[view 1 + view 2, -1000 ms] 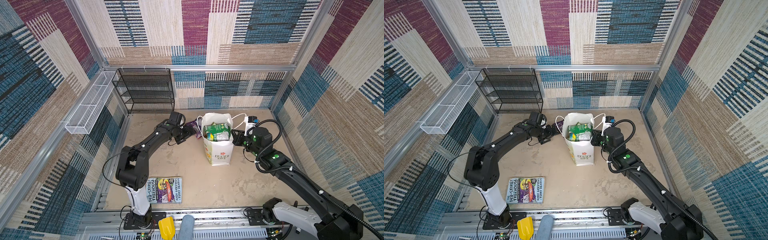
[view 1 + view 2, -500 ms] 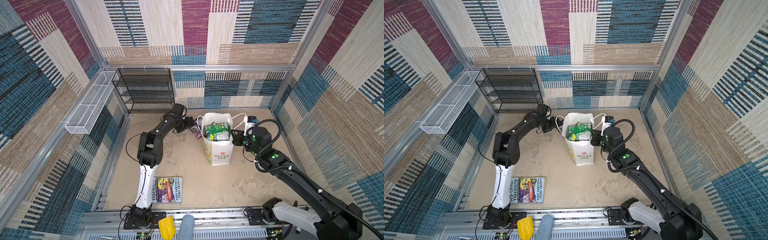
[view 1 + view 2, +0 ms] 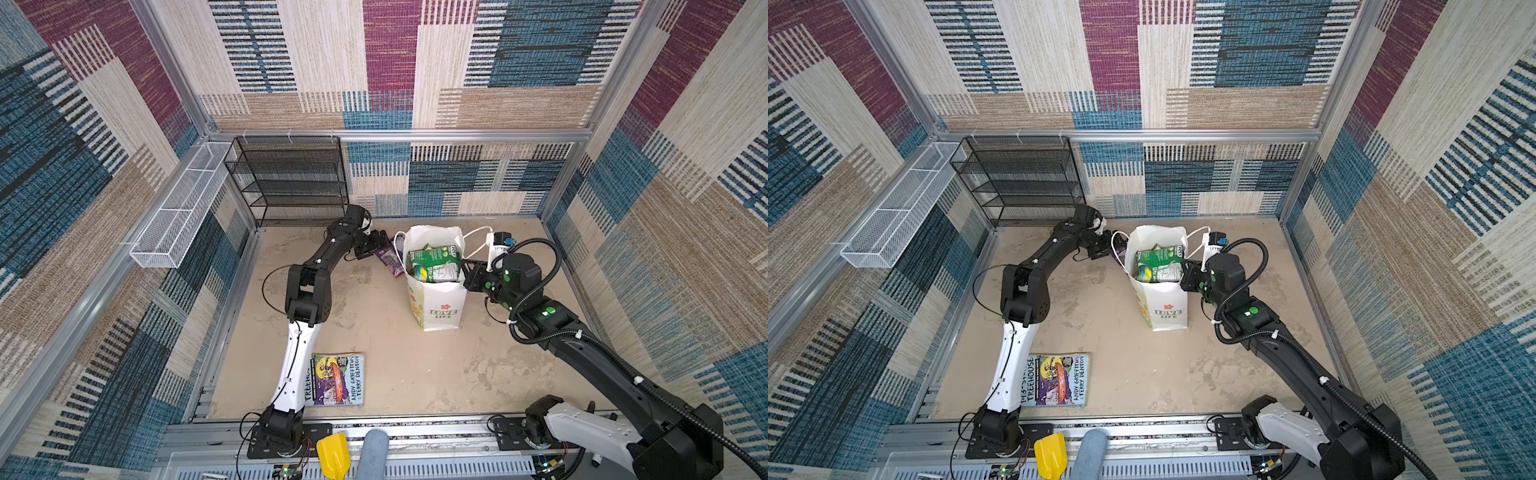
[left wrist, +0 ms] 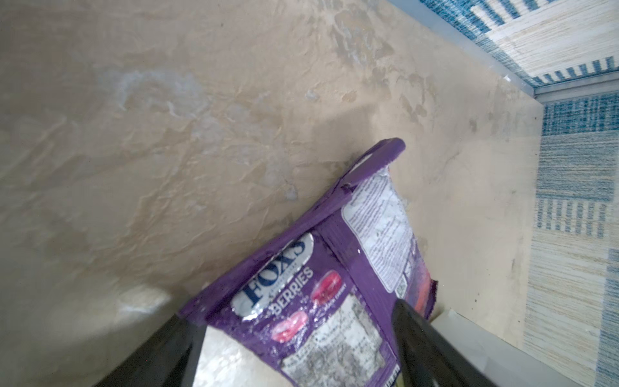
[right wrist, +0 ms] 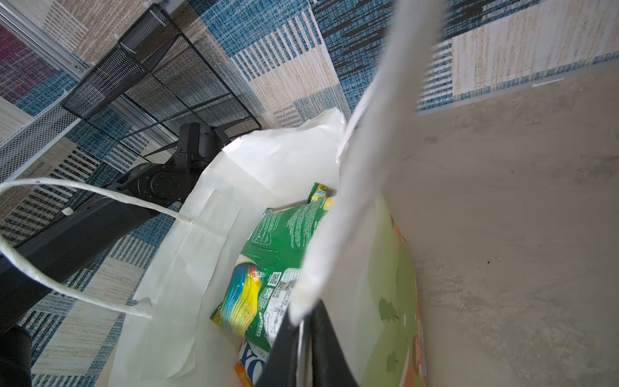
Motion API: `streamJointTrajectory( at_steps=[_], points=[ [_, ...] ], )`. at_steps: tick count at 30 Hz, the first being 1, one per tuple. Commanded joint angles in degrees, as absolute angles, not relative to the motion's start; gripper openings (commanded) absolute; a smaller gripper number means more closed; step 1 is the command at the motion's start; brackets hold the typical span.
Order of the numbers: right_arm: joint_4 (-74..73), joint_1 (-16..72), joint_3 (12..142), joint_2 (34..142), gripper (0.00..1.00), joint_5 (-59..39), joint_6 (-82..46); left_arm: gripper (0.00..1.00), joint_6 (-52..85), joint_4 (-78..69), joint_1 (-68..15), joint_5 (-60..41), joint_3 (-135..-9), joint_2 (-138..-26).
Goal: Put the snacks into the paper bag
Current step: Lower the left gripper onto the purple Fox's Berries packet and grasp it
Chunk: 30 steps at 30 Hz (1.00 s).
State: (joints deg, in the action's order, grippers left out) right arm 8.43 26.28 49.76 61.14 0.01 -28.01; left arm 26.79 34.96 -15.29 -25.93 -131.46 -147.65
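Purple packet (image 4: 321,284) beside bag (image 3: 436,307), floor open

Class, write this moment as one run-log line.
left gripper: jaws wide around purple FOX'S packet | right gripper: shut on white paper bag rim | green packets: inside bag
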Motion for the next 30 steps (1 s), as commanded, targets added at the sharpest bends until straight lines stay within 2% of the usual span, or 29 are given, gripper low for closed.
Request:
streamJointTrajectory(
  at_steps=[1, 6, 7, 14, 17, 19, 22, 27, 30],
  points=[
    [6.61, 26.32, 49.79, 61.34, 0.12, -0.59, -27.46, 0.87, 25.14, 36.36, -15.42, -29.46, -129.78, -147.93],
    [6.60, 26.28, 49.83, 61.62, 0.12, -0.41, -27.51, 0.78, 27.34, 32.40, -15.42, -28.95, -126.70, -147.08],
    [6.59, 26.28, 49.79, 61.63, 0.12, -0.37, -27.51, 0.72, 28.14, 32.10, -15.33, -28.85, -126.69, -147.43],
    [6.65, 26.28, 49.79, 61.44, 0.12, -0.19, -27.58, 0.46, 33.41, 30.89, -15.31, -29.21, -127.67, -149.75],
    [6.62, 26.30, 49.66, 61.27, 0.12, 0.49, -27.60, 0.40, 35.74, 27.93, -15.38, -30.45, -125.30, -149.73],
    [6.67, 26.30, 49.66, 61.26, 0.12, 0.23, -27.73, 0.32, 37.03, 25.90, -15.36, -30.76, -123.36, -149.25],
    [6.68, 26.28, 49.66, 61.10, 0.12, 0.06, -27.69, 0.28, 37.90, 23.86, -15.46, -31.46, -121.81, -148.74],
    [6.67, 26.28, 49.66, 61.13, 0.12, 0.00, -27.71, 0.08, 38.49, 22.75, -15.37, -31.60, -121.35, -148.02],
    [6.68, 26.28, 49.64, 61.11, 0.12, -0.01, -27.73, 0.02, 40.31, 19.64, -15.35, -33.62, -119.53, -146.52]
  ],
)
